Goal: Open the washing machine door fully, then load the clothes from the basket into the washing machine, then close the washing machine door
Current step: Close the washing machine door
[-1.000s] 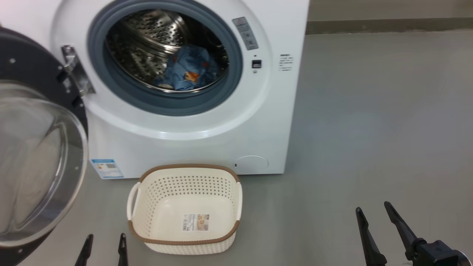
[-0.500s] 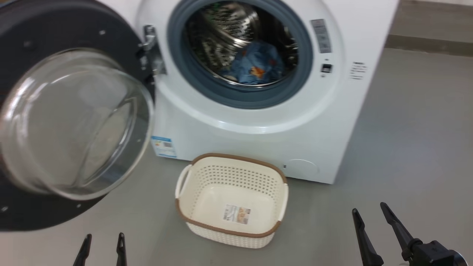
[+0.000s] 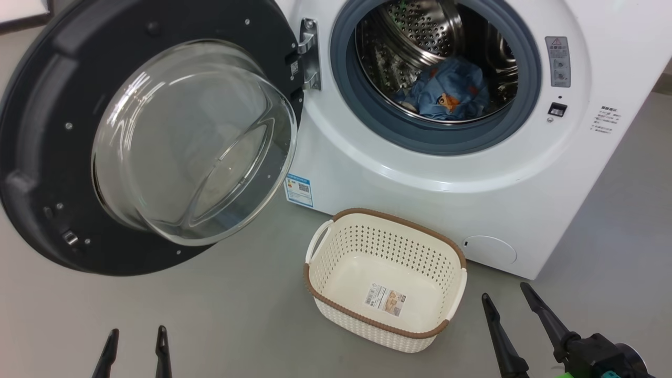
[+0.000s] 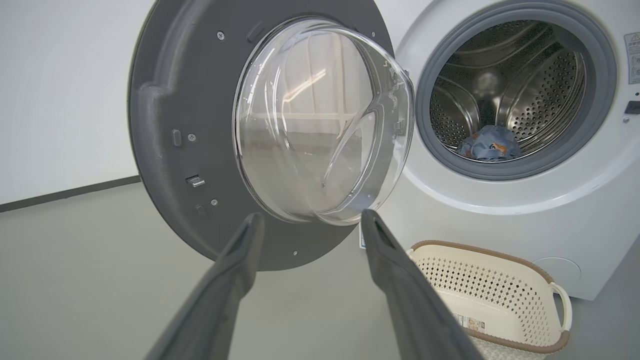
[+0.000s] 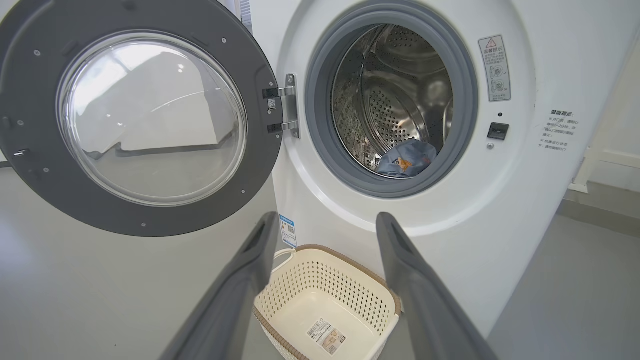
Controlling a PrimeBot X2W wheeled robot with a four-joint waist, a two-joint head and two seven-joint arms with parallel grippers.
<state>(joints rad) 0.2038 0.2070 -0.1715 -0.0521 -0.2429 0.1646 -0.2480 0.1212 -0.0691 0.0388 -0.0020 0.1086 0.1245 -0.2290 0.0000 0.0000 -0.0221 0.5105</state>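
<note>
The white washing machine (image 3: 420, 173) stands with its door (image 3: 52, 157) swung wide to the left, the clear glass bowl (image 3: 194, 142) bulging toward me. Light blue clothes (image 3: 446, 94) with orange print lie in the steel drum, also seen as clothes (image 5: 406, 158) and clothes (image 4: 487, 143). The cream basket (image 3: 336, 247) sits on the floor in front of the machine, holding nothing but a paper label (image 3: 386, 300). My left gripper (image 3: 135, 341) is open at the lower left, well short of the door. My right gripper (image 3: 506, 299) is open, right of the basket.
Grey floor (image 3: 236, 315) stretches around the basket and under the door. A round service cap (image 3: 489, 249) and a blue sticker (image 3: 298, 190) mark the machine's lower front. A white wall with a dark skirting (image 4: 65, 197) runs behind the door.
The camera has turned left, so the whole scene has slid right and the full door has come into sight. Both grippers keep their places and stay open.
</note>
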